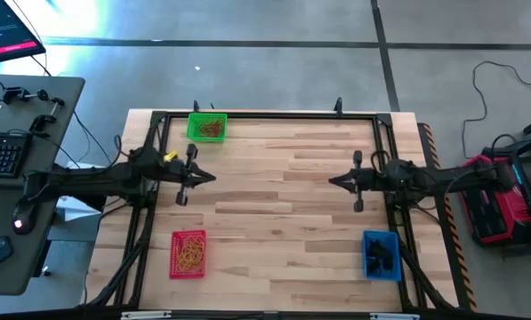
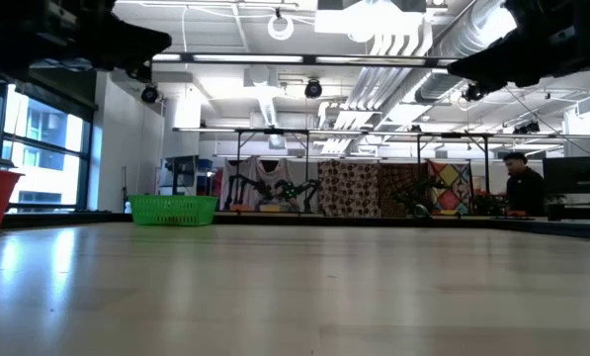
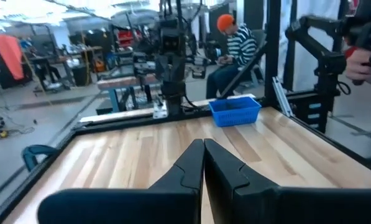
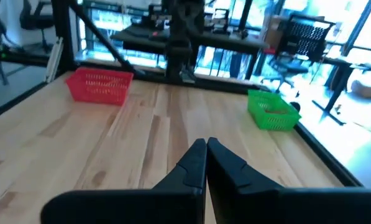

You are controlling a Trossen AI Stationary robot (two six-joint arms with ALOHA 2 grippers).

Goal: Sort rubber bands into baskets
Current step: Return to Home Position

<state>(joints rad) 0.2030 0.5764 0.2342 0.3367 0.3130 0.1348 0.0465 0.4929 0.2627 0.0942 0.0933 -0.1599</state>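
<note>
High view, baskets: green basket (image 1: 190, 129) at the top left of the table (image 1: 283, 213), red basket (image 1: 173, 258) bottom left, blue basket (image 1: 366, 244) bottom right.
High view, rubber bands: red and orange bands (image 1: 212, 130) lie in the green one, yellowish bands (image 1: 192, 256) in the red, black bands (image 1: 382, 258) in the blue; none shows loose on the boards.
High view, arms: left gripper (image 1: 205, 177) and right gripper (image 1: 336, 180) face each other over mid-table, well apart.
Low view: both arms hang high above the wood.
Left wrist view: fingers (image 3: 185, 174) pressed together, nothing between them.
Right wrist view: likewise closed tip to tip and empty.
Handling: I judge the bands light, limp, grippy and prone to tangle. They are best pinched on one strand at the loop's edge.
</note>
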